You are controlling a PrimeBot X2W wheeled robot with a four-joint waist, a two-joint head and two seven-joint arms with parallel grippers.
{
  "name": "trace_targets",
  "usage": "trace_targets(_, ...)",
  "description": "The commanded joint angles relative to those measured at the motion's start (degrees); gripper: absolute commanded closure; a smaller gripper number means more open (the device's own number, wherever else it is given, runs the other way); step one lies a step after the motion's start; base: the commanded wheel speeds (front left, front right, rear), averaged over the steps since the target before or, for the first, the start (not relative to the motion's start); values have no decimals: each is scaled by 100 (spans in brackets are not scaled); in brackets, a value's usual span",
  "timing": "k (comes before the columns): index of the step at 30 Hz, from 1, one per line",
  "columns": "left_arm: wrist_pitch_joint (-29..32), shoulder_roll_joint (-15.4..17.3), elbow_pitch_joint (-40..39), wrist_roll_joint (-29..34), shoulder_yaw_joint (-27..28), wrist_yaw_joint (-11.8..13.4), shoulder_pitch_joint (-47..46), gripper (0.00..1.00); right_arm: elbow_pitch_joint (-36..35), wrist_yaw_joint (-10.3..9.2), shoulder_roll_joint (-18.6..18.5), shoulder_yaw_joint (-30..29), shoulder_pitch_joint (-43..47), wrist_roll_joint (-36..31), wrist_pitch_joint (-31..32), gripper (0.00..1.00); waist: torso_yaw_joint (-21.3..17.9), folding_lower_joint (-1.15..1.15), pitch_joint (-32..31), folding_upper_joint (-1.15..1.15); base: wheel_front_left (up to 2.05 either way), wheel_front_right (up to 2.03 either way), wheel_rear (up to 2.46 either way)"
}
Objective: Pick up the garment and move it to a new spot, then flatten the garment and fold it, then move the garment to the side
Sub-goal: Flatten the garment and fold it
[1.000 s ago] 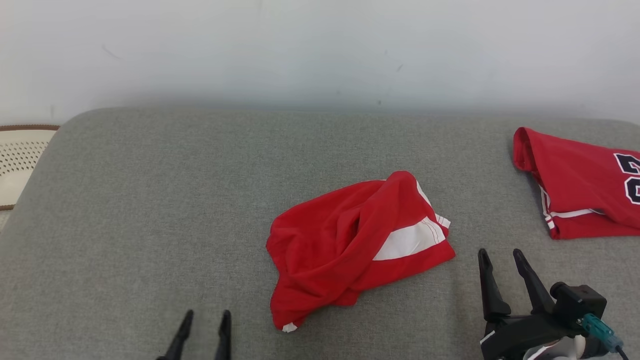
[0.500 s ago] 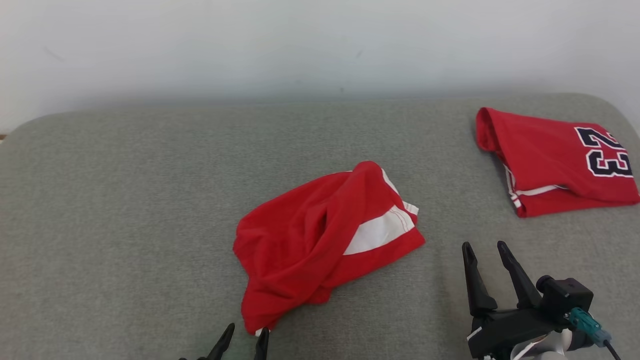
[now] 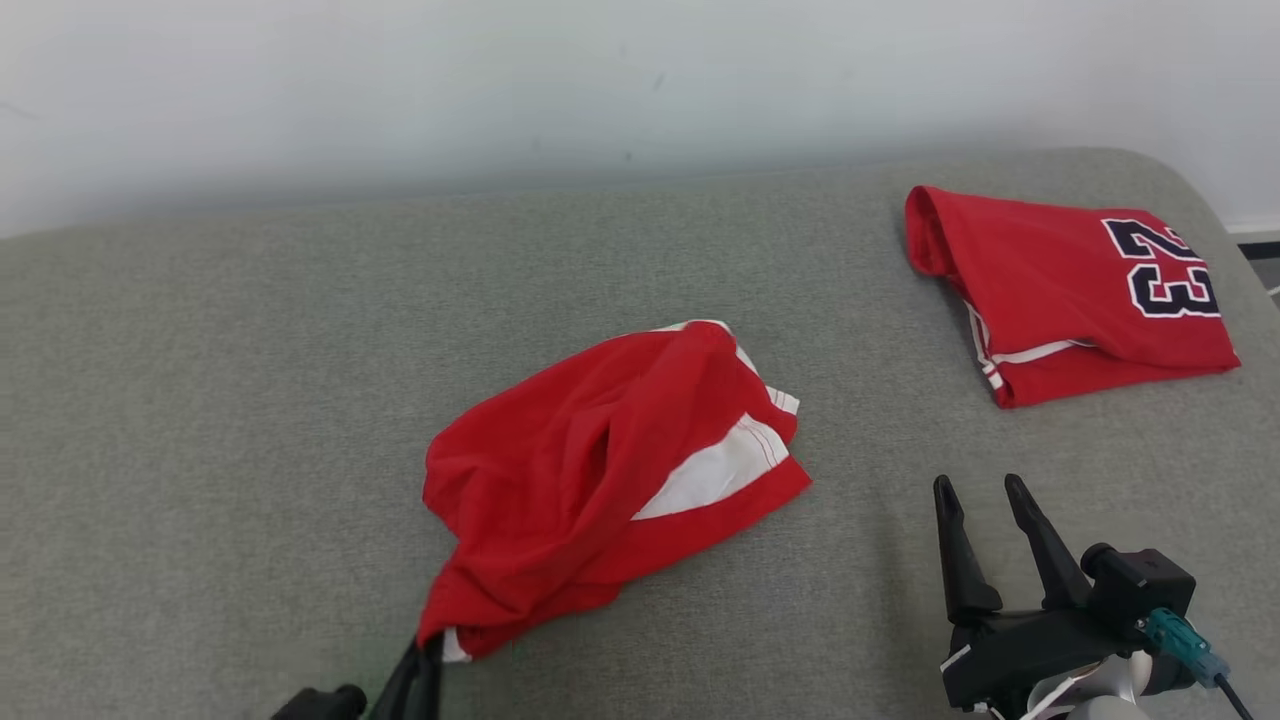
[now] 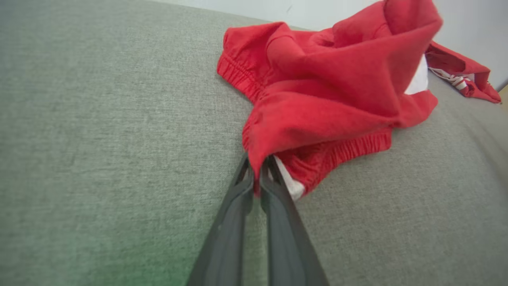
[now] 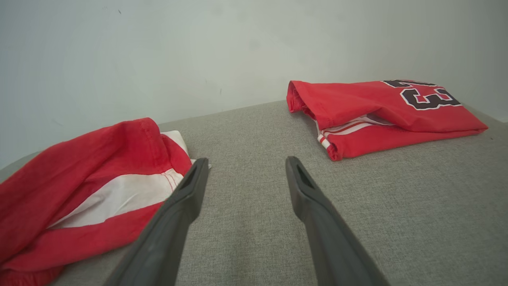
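Left wrist view: the left gripper (image 4: pixel 258 169) has its two dark fingers pinched together on the near hem of the crumpled red-and-white cloth garment (image 4: pixel 337 91), which lies in the middle of the grey woven cushion (image 3: pixel 250 350). The right gripper (image 3: pixel 978 487) hovers near the garment, fingers spread wide, empty.

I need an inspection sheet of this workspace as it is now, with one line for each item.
Surface: grey fabric cushion, wide and flat.
Job's things: crumpled red garment with a white panel showing, lying mid-surface.
Clutter: folded red jersey numbered 23, at the far right, apart from the garment.
Claws: left claw shut on the garment's near corner; right claw open, holding nothing, beside the garment.
Cables: teal connector with a dark cable at the right wrist.
Surroundings: pale wall behind.
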Motion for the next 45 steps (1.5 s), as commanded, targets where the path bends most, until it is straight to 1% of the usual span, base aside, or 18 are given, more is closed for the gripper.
trace_targets(1, -24, 63, -124, 178, 137, -20, -38, 100, -7, 2, 25, -13, 64, -34, -33, 0, 133, 0, -38, 0, 0, 0, 0)
trace_targets(2, -24, 101, -201, 228, 201, -39, -15, 100, -1, 3, 26, -13, 75, -29, -37, 0, 179, 0, -52, 0, 0, 0, 0)
trace_targets(6, -24, 309, -700, 571, 369, 19, 113, 100, 29, 2, 63, -25, 108, -20, -45, 0, 400, 0, -131, 0, 0, 0, 0)
trace_targets(11, -24, 657, -1248, 895, 413, 65, 317, 100, 105, 2, 94, -54, 192, -4, -58, 0, 612, 0, -224, 0, 0, 0, 0)
trace_targets(12, -23, 785, -1443, 989, 406, 119, 408, 100, 132, 2, 101, -61, 198, 1, -67, 0, 645, 0, -243, 0, 0, 0, 0)
trace_targets(15, 61, 919, -1812, 1128, 423, 211, 550, 100, 160, 2, 112, -72, 218, 17, -87, 0, 662, 0, -272, 0, 0, 0, 0)
trace_targets(16, 61, 919, -1812, 1128, 423, 211, 550, 100, 160, 2, 112, -72, 218, 17, -87, 0, 662, 0, -272, 0, 0, 0, 0)
trace_targets(20, 233, 1094, -2204, 1196, 469, 214, 576, 100, 201, 2, 112, -67, 192, 46, -96, 0, 627, 0, -292, 0, 0, 0, 0)
trace_targets(22, 317, 1069, -2342, 1141, 450, 208, 598, 100, 219, 2, 122, -69, 163, 45, -104, 0, 581, 0, -290, 0, 0, 0, 0)
trace_targets(24, 358, 1008, -2304, 1053, 401, 172, 642, 100, 250, 3, 123, -61, 145, 54, -95, 0, 536, 0, -277, 0, 0, 0, 0)
trace_targets(29, 258, 775, -1833, 773, 343, 154, 723, 100, 330, 2, 92, -38, 119, 87, -77, 0, 496, 0, -268, 0, 0, 0, 0)
trace_targets(30, 225, 786, -1675, 781, 344, 149, 745, 100, 340, 2, 85, -36, 110, 88, -72, 0, 498, 0, -269, 0, 0, 0, 0)
trace_targets(31, 187, 751, -1555, 727, 362, 138, 732, 74, 342, 2, 87, -37, 106, 75, -57, 0, 507, 0, -272, 0, 0, 0, 0)
trace_targets(32, 153, 720, -1426, 696, 369, 136, 722, 27, 337, 2, 90, -39, 106, 64, -58, 0, 522, 0, -277, 0, 0, 0, 0)
trace_targets(33, 121, 706, -1294, 683, 362, 131, 711, 0, 335, 2, 78, -52, 108, 63, -55, 0, 546, 0, -282, 0, 0, 0, 0)
trace_targets(37, 25, 595, -1043, 549, 383, 119, 728, 0, 337, 2, 49, -55, 146, 71, -11, 0, 688, 0, -296, 0, 0, 0, 0)
trace_targets(41, -21, 435, -1003, 416, 399, 103, 844, 0, 326, 2, 63, -86, 181, 49, 12, 0, 873, 0, -300, 0, 0, 0, 0)
trace_targets(45, -23, 297, -1515, 444, 480, 209, 983, 0, 350, 2, 48, -122, 193, 49, 49, 0, 1052, 0, -311, 0, 0, 0, 0)
